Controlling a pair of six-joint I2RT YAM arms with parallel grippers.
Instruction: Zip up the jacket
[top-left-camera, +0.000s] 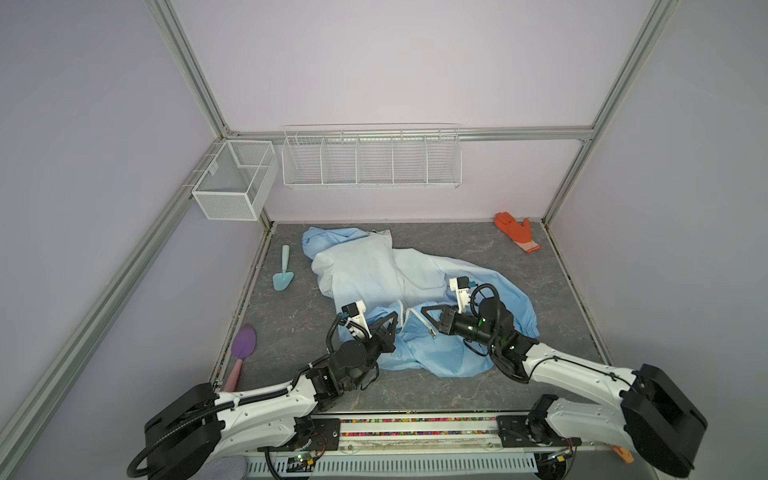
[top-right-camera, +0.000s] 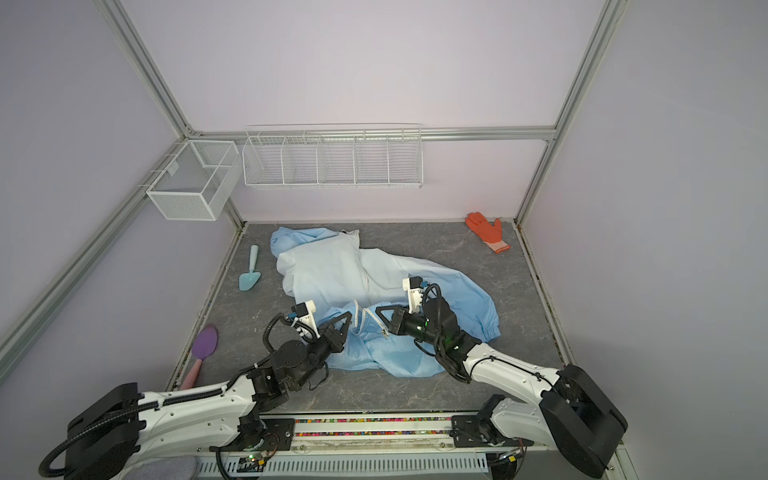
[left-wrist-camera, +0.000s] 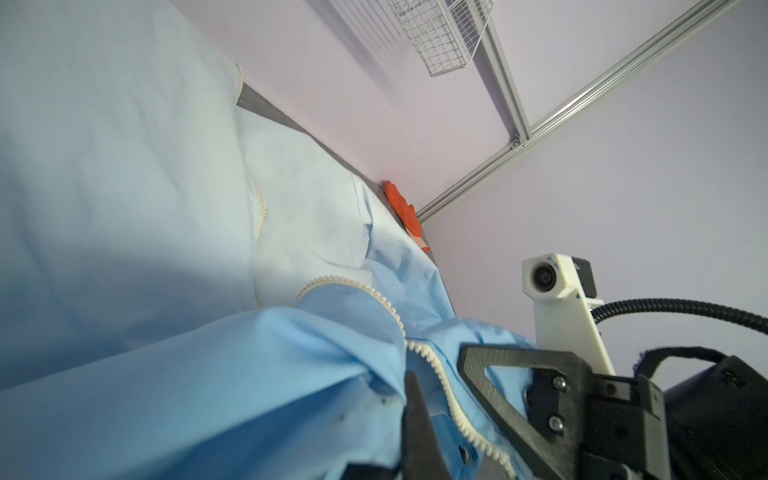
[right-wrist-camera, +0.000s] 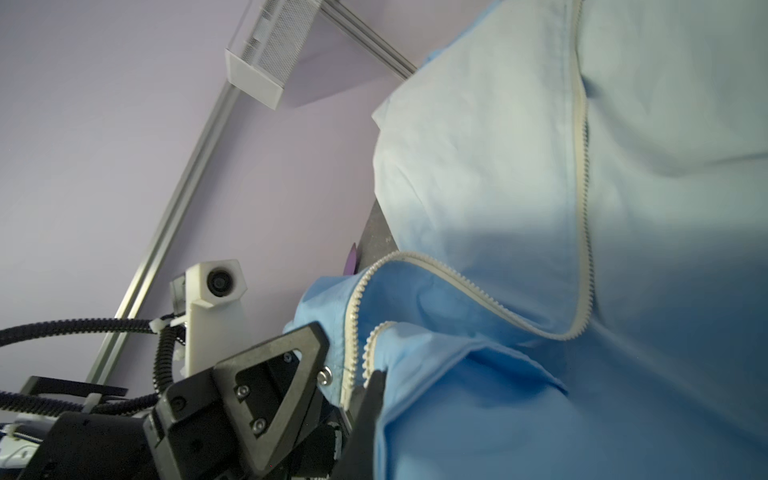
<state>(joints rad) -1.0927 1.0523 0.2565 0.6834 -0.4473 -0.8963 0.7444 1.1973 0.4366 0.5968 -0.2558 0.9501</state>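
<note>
The light-blue jacket (top-left-camera: 365, 270) (top-right-camera: 332, 270) lies crumpled mid-table, hood toward the back wall. Its white zipper (top-left-camera: 409, 312) (top-right-camera: 365, 312) gapes open near the hem, and both tooth rows show in the wrist views. My left gripper (top-left-camera: 394, 319) (top-right-camera: 347, 316) (left-wrist-camera: 411, 380) is shut on the jacket's front edge on the left of the gap. Facing it, my right gripper (top-left-camera: 424, 311) (top-right-camera: 378, 311) (right-wrist-camera: 375, 384) is shut on the opposite edge, right at the zipper teeth (right-wrist-camera: 365, 353). The two grippers stand a short way apart, with the zipper ends between them. A loose zipper end (top-left-camera: 432, 332) hangs below.
A teal trowel (top-left-camera: 283, 272) and a purple scoop with a pink handle (top-left-camera: 243, 347) lie left of the jacket. An orange glove (top-left-camera: 517, 232) sits in the back right corner. A mesh basket (top-left-camera: 235, 180) and a wire rack (top-left-camera: 372, 160) hang on the walls.
</note>
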